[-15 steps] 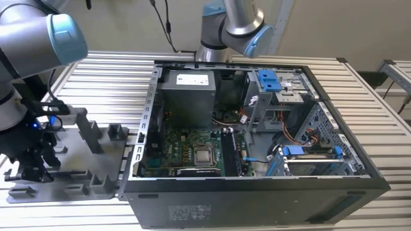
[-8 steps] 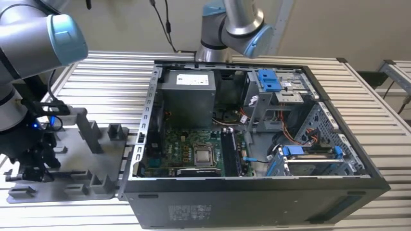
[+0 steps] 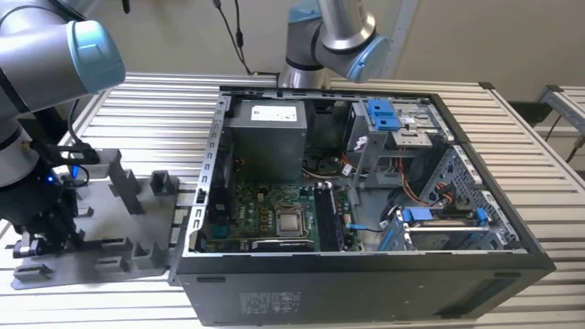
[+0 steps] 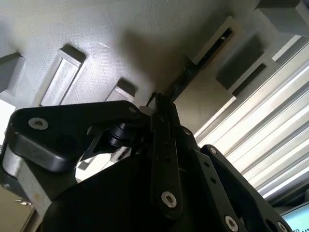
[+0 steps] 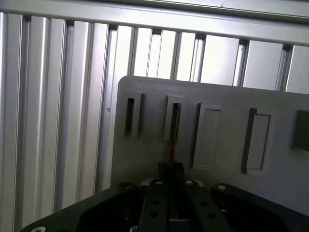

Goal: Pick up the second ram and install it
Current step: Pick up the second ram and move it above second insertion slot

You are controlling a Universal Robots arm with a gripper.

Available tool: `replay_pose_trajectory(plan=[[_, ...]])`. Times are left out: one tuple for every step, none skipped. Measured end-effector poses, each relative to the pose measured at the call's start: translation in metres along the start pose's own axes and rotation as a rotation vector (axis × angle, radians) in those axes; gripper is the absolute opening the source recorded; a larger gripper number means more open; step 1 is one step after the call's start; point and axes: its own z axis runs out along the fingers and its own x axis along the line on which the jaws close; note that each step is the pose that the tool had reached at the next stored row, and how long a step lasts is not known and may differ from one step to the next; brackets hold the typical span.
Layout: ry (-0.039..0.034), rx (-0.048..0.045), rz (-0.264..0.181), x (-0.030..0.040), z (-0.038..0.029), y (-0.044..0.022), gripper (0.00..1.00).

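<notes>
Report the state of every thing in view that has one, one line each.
gripper: shut on the second ram.
second ram: standing on edge in a slot of the grey fixture, gripped at its near end.
neighbouring slot: empty.
computer case: lying on its side, side panel off, inside exposed.

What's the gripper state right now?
Gripper: closed on the memory stick, which reaches into a slot of the grey holder.
</notes>
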Motion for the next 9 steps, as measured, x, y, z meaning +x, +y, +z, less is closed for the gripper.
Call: replay_pose_trajectory(plan=[[0.0000,0.0000,0.000,0.0000,0.0000,0.0000,0.14],[0.0001,0.0001,0.000,0.0000,0.0000,0.0000,0.14],[0.0001,0.0001,0.000,0.0000,0.0000,0.0000,0.14],[0.0001,0.0002,0.000,0.0000,0.0000,0.0000,0.14],[0.0001,0.0003,0.000,0.0000,0.0000,0.0000,0.14],[0.0001,0.0004,0.000,0.0000,0.0000,0.0000,0.14],[0.0001,0.0004,0.000,0.0000,0.0000,0.0000,0.14],[0.0001,0.0005,0.000,0.0000,0.0000,0.0000,0.14],[0.0001,0.0005,0.000,-0.0001,0.0000,0.0001,0.14]])
